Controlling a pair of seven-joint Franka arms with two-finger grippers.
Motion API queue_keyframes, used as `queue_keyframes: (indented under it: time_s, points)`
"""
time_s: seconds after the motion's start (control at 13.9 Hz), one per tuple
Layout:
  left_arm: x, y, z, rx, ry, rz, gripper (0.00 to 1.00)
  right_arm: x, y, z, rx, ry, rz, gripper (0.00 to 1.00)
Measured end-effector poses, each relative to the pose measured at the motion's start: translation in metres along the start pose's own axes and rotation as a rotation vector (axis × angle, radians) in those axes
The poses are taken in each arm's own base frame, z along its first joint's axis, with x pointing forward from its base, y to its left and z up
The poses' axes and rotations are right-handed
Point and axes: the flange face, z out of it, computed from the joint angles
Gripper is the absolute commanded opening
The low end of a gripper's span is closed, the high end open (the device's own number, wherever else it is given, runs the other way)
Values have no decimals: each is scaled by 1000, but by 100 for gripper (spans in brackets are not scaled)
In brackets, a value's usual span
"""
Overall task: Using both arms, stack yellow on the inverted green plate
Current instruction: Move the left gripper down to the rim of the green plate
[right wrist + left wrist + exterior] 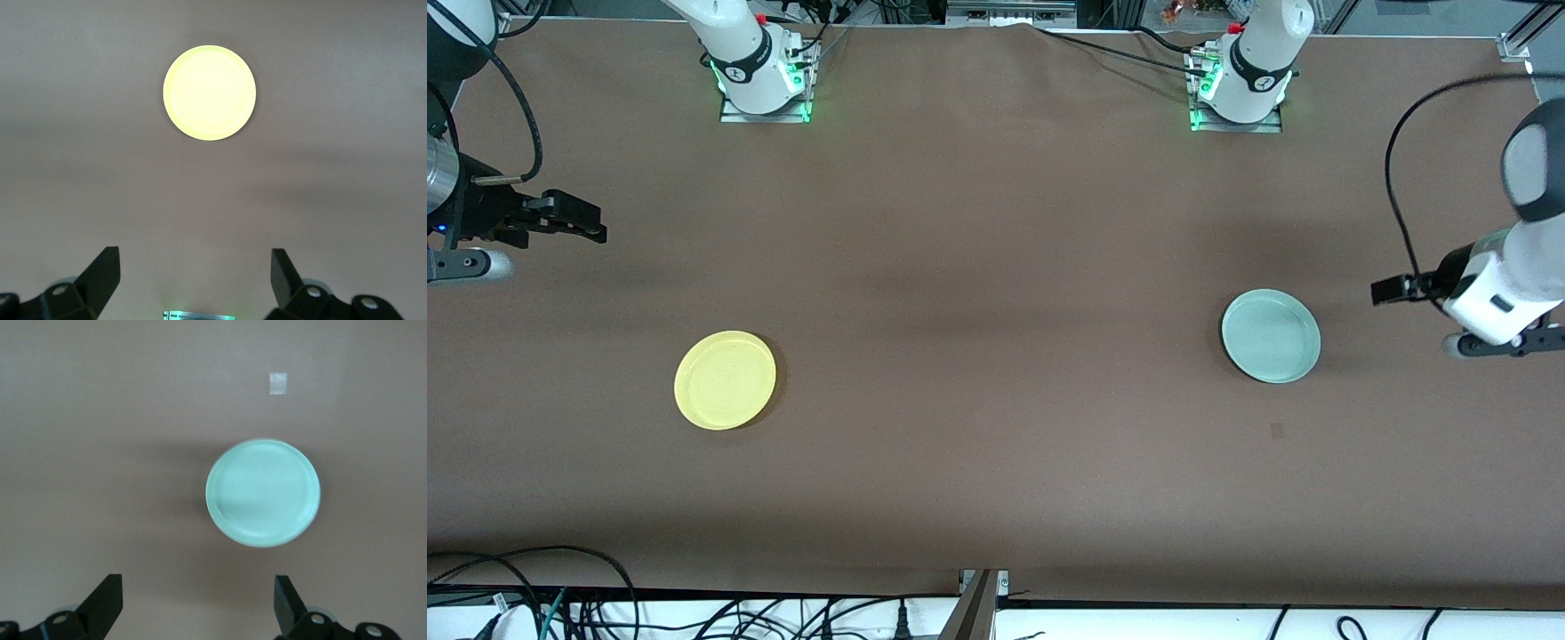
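Brown desk [996, 267] under everything; small pale square patch [1277, 431] on it toward the left arm's end; tangle of black cables [605, 613] along the white edge nearest the front camera.

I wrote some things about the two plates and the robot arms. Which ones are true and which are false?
1. The round yellow plate sits on the round pale green plate. False: they lie apart on the brown table.
2. The left gripper has open fingers. True.
3. The right gripper holds the yellow plate. False: it holds nothing.
4. The green plate lies toward the left arm's end. True.
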Motion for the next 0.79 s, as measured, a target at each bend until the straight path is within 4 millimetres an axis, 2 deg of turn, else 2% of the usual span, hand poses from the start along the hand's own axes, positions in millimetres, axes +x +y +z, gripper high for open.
queue_keyframes:
  time_s: [0.22, 0.43, 0.58, 0.79]
  points:
    - [0, -13, 91, -13, 79, -18, 100, 0, 0, 0, 0, 0, 1, 100]
    - [-12, -17, 164, -22, 113, -25, 100, 0, 0, 0, 0, 0, 1, 100]
    - [-14, -22, 197, -22, 87, -35, 100, 0, 0, 0, 0, 0, 2, 100]
    - [-13, -21, 224, -21, 50, -35, 100, 0, 1, 0, 0, 0, 2, 100]
